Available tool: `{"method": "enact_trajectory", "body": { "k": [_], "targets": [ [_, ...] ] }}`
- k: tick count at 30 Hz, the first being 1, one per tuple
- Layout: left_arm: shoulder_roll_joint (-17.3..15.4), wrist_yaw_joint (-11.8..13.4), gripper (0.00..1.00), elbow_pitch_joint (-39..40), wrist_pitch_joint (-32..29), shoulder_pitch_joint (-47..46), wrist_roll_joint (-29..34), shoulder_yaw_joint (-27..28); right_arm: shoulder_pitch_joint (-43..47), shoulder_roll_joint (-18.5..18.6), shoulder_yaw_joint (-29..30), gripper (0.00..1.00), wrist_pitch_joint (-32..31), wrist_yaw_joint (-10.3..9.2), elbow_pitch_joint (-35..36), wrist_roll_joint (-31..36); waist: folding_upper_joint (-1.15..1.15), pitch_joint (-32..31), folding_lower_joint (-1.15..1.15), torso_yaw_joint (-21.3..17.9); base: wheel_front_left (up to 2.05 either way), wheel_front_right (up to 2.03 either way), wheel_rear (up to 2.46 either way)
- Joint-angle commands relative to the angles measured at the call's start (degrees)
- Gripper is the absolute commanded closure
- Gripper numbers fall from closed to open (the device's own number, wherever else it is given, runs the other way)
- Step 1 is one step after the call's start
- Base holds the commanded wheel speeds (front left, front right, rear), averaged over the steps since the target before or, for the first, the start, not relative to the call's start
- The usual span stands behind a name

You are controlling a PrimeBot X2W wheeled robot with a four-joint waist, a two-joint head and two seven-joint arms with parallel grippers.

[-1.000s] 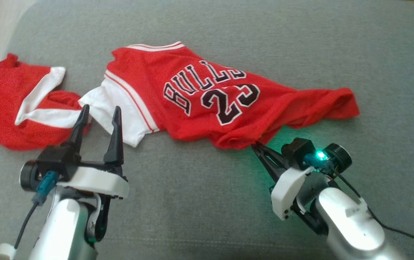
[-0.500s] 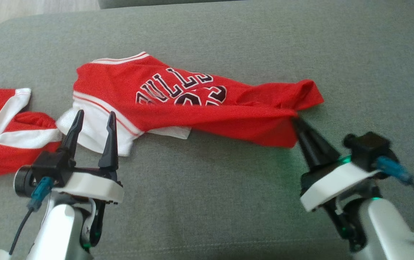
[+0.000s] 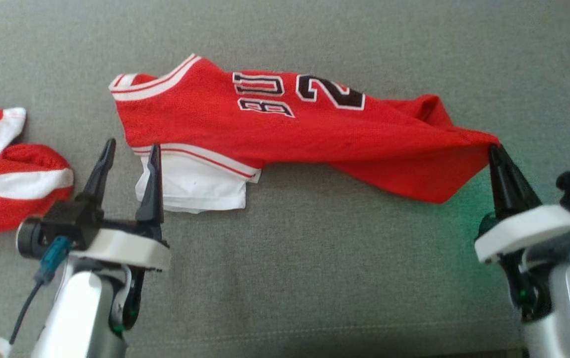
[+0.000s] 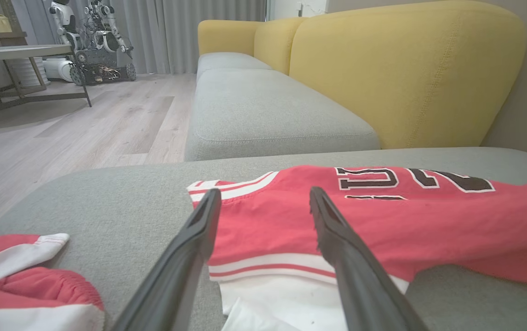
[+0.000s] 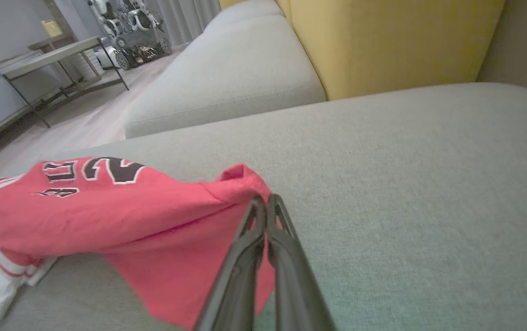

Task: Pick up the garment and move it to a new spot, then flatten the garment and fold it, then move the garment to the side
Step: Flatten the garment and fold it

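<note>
The garment [image 3: 275, 129] is a red jersey with black lettering and a white sleeve, stretched across the grey cushion [image 3: 315, 258]. My right gripper [image 3: 493, 148] is shut on the garment's right hem corner, which it holds lifted and pulled taut to the right. In the right wrist view the shut gripper [image 5: 264, 200] pinches the red fabric [image 5: 121, 211]. My left gripper [image 3: 130, 147] stands open just short of the white sleeve edge, holding nothing. In the left wrist view the open fingers [image 4: 201, 225] frame the jersey [image 4: 383, 220].
A second red and white piece of clothing [image 3: 1, 169] lies bunched at the left edge of the cushion. A yellow sofa back [image 4: 406, 69] and another grey seat [image 4: 263, 105] stand beyond. Wooden floor [image 4: 61, 128] and a table [image 4: 20, 50] lie further left.
My right gripper has dragged the garment's hem to the right, stretching the jersey and rolling its lettering over. The head camera has shifted. The left gripper has stayed open in place.
</note>
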State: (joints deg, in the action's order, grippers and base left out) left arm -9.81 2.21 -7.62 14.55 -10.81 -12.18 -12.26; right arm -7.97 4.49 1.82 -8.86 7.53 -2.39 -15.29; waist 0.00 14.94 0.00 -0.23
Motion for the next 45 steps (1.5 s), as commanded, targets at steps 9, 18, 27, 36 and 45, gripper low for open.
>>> {"method": "enact_trajectory", "body": {
  "k": [9,18,27,36,45],
  "targets": [
    [-0.35,-1.07,0.0,1.86,0.45,-6.89,0.87,0.92,-16.75,4.94,-1.66,1.0,6.27,-0.04,-14.18,-2.32,0.0,5.6,0.0,2.38,0.0,0.0,0.0],
    [0.48,-1.42,0.0,0.96,0.45,-7.3,1.08,1.22,-20.53,5.64,-3.55,0.0,12.27,-0.04,-24.32,-2.34,0.0,4.92,0.0,2.2,0.0,0.0,0.0],
    [0.5,-1.31,0.0,0.52,0.45,-4.25,1.37,2.26,-11.18,3.34,-1.11,0.0,15.69,-0.04,-13.98,3.41,0.0,1.07,0.0,0.62,0.0,0.0,0.0],
    [0.38,-0.48,0.0,0.82,0.45,0.46,1.47,3.32,0.9,0.37,-1.09,0.0,11.13,-0.04,1.34,8.59,0.0,-3.48,0.0,0.15,0.0,0.0,0.0],
    [-0.28,0.05,0.0,0.91,0.45,3.8,1.86,3.32,7.97,-0.7,-2.66,0.0,7.48,-0.04,6.51,9.85,0.0,-6.94,0.0,0.03,0.0,0.0,0.0]
  ]
}}
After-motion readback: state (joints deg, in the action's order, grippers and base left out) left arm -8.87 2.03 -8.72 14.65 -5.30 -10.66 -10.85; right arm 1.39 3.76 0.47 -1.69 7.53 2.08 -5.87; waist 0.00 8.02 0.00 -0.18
